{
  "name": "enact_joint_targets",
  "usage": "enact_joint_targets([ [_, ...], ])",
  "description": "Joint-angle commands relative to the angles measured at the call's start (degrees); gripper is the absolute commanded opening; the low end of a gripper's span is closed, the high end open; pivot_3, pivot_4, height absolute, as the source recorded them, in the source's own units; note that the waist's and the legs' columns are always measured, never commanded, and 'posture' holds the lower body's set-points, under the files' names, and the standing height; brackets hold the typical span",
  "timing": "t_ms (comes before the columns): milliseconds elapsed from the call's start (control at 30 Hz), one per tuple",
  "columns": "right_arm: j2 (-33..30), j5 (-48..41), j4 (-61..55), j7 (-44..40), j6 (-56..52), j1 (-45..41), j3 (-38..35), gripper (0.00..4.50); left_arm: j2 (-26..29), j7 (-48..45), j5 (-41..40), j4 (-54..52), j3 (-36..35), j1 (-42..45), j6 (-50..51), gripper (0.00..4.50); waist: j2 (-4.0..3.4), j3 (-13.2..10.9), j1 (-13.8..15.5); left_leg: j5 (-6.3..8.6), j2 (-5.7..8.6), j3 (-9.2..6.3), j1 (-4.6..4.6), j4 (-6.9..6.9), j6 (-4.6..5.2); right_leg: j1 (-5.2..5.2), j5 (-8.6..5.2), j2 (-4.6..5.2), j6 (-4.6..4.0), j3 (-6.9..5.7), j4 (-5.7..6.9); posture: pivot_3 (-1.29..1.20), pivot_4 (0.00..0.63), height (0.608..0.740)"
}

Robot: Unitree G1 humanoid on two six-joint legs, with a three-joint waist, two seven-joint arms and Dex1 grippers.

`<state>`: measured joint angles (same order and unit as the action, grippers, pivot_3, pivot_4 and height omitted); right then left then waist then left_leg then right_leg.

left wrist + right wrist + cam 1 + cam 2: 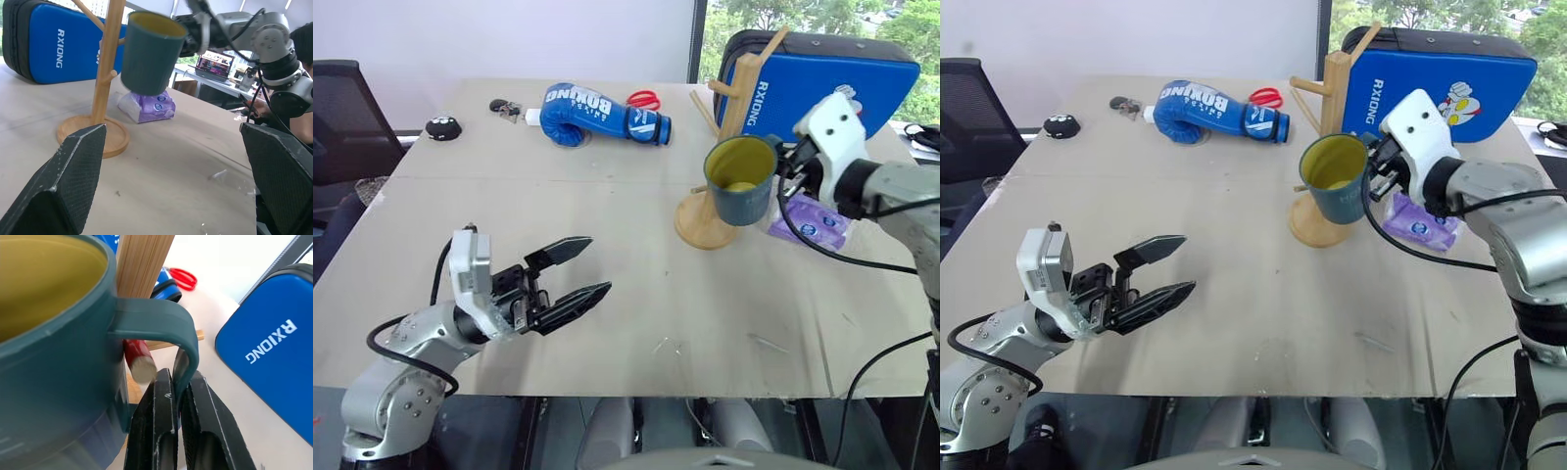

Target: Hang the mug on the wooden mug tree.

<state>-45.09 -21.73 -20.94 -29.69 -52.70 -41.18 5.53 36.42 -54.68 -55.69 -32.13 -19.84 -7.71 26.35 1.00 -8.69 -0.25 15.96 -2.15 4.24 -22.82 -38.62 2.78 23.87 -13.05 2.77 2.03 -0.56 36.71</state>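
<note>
Your right gripper (175,382) is clamped on the lower part of the handle of the mug (740,179), and the mug hangs in the air, mouth up, just in front of the wooden mug tree (722,157). In the right wrist view, the red-tipped peg (137,360) sits close beside the mug wall, seen through the handle loop. The mug looks rigid and light, with a smooth surface that could pivot between thin fingers, so I judge that handle pinch the right hold, kept firm. The tree's round base looks easy to nudge. Your left gripper (576,277) hovers over the table (636,323) with its fingers spread, holding nothing, well apart from the tree.
</note>
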Motion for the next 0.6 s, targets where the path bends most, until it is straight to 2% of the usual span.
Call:
enact_joint_targets([
  [33, 1.4, 2.5, 3.9, -2.1, 3.6, -3.1, 2.1, 0.29, -0.9, 3.2, -2.5, -3.9, -1.7, 0.3, -0.6, 4.5, 0.0, 0.0, -0.2, 0.0, 0.0, 0.01, 0.01, 0.0, 0.0, 0.0, 0.0, 0.0, 0.0, 0.01, 0.02, 0.0, 0.15, 0.74],
  [100, 2.1, 4.3, 7.0, -3.1, 5.7, -3.8, 3.5, 0.9, -1.1, 4.4, -3.4, -5.0, -2.2, 0.1, -0.7, 4.5, 0.0, 0.0, -0.4, 0.0, 0.0, 0.01, 0.03, -0.01, 0.0, 0.0, 0.01, 0.0, 0.0, 0.02, 0.03, 0.0, 0.15, 0.74],
  [133, 2.2, 4.7, 7.7, -3.7, 6.3, -4.0, 3.5, 1.48, -1.1, 4.8, -3.7, -5.4, -2.3, -0.2, -0.7, 4.5, 0.0, 0.0, -0.4, 0.0, 0.0, 0.01, 0.03, -0.01, 0.0, 0.0, 0.01, 0.0, 0.0, 0.01, 0.03, 0.0, 0.15, 0.74],
  [300, 1.7, 4.4, 7.4, -6.5, 6.8, -3.5, 1.6, 3.74, -0.9, 6.3, -4.9, -6.5, -2.7, -1.0, -0.9, 4.5, 0.0, 0.0, -0.4, 0.0, 0.0, 0.01, 0.02, 0.0, -0.01, 0.0, 0.04, 0.0, 0.05, 0.01, 0.03, 0.0, 0.15, 0.74],
  [367, 0.9, 3.0, 5.8, -7.7, 6.5, -2.0, -0.6, 4.39, -1.1, 6.7, -5.0, -6.6, -2.5, -0.9, -0.9, 4.5, 0.0, 0.0, -0.4, 0.0, 0.0, 0.01, 0.01, 0.01, -0.01, 0.0, 0.04, 0.0, 0.06, 0.0, 0.03, 0.0, 0.15, 0.74],
  [500, -2.4, -4.3, -1.4, -14.2, 7.6, 6.6, -11.0, 4.47, -0.5, 7.7, -4.8, -6.0, -1.7, -1.0, 0.0, 4.5, 0.01, 0.0, 0.3, 0.0, 0.0, -0.07, -0.02, 0.04, -0.01, -0.02, 0.05, 0.02, 0.07, -0.07, -0.02, 0.0, 0.15, 0.74],
  [600, -4.1, -7.5, -4.8, -15.8, 6.6, 13.2, -17.4, 4.47, 0.4, 8.4, -3.4, -5.1, -1.3, -1.4, 0.9, 4.5, 0.01, 0.0, 0.7, 0.01, 0.01, -0.04, 0.0, 0.04, 0.0, -0.05, 0.05, 0.03, 0.08, -0.05, -0.04, 0.0, 0.15, 0.74],
])
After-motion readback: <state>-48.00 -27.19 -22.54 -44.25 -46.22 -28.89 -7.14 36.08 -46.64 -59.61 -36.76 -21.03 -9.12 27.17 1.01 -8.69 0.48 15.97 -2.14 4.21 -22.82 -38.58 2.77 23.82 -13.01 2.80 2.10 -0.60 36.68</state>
